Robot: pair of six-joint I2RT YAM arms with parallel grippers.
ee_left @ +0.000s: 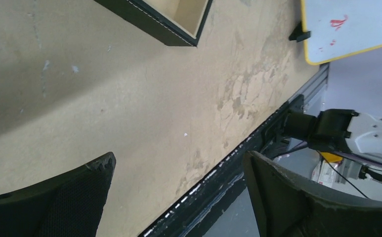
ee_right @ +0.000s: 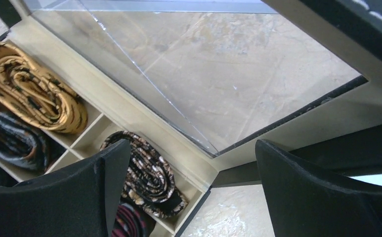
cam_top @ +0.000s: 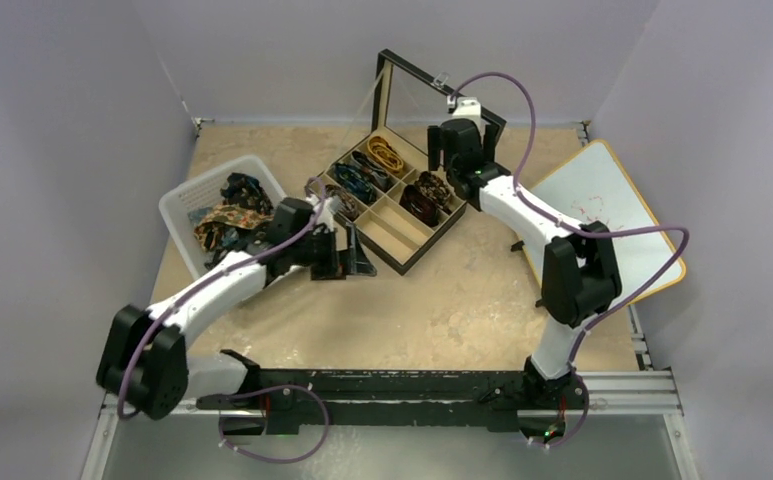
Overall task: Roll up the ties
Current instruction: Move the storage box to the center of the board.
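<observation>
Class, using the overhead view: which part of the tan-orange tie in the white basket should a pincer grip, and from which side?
Probably a raised fold on top of the tan-orange tie, from straight above: it lies crumpled among other ties, no end shows clearly, and the walls of the white basket block any sideways approach.

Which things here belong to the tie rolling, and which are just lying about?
Part of the job:
- unrolled ties, heaped in the white basket
- rolled ties, coiled in the divided box

Just lying about:
- whiteboard, off to the right
</observation>
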